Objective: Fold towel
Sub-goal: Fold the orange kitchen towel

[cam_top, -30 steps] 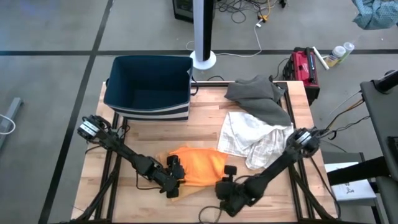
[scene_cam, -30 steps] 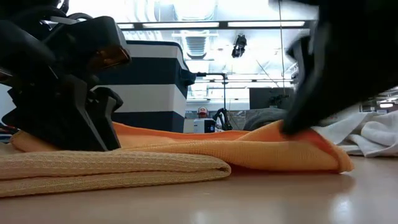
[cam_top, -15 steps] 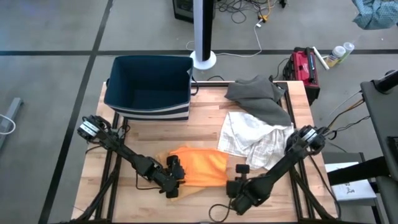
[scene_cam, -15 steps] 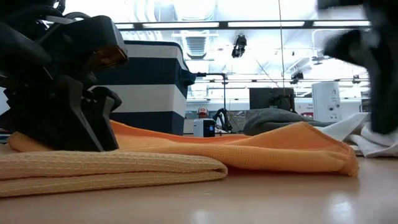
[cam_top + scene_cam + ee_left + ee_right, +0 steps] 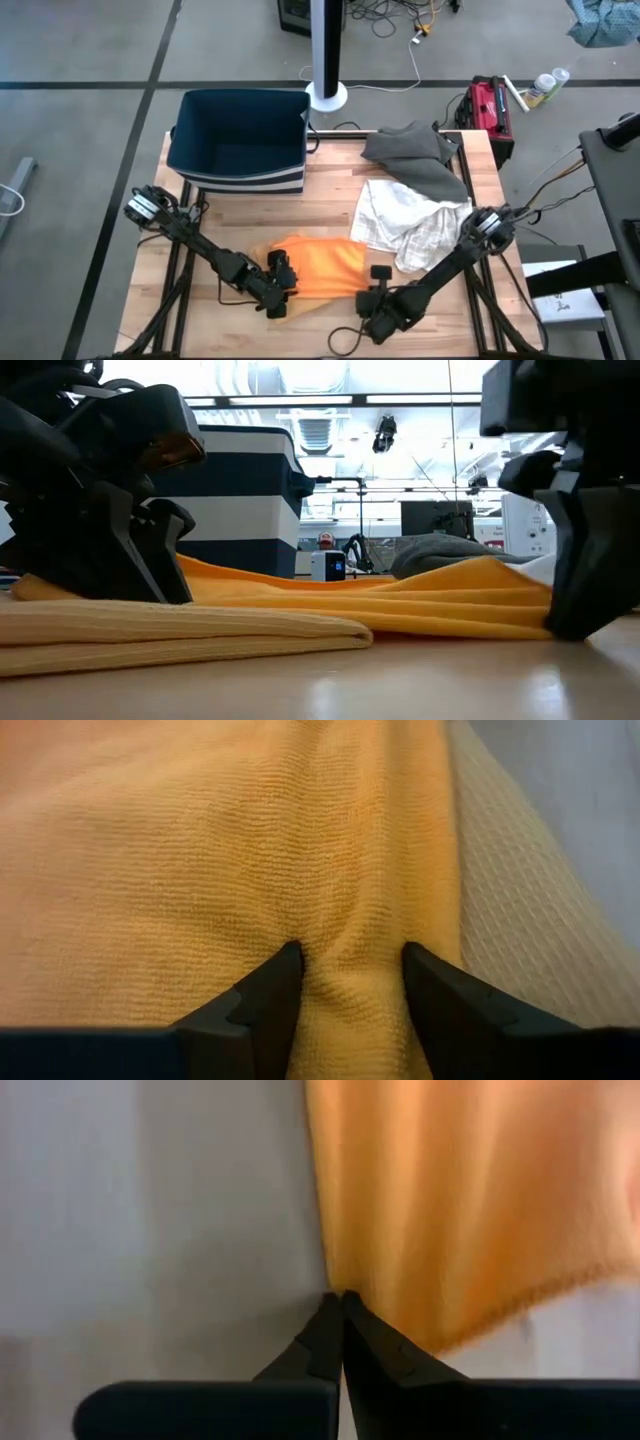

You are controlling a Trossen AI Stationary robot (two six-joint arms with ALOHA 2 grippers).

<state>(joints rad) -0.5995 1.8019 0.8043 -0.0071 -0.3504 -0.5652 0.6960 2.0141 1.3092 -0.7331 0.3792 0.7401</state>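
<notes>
While left tool [image 5: 282,287] stays, right tool [image 5: 372,292] has returned to orange towel [image 5: 322,266].

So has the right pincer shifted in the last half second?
Yes. In the high view the right pincer has moved back left toward the orange towel, away from the white cloth, and now sits shut at the towel's right edge.

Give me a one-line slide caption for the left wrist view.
Left gripper straddling a ridge of the orange towel with its dark fingers.
</notes>
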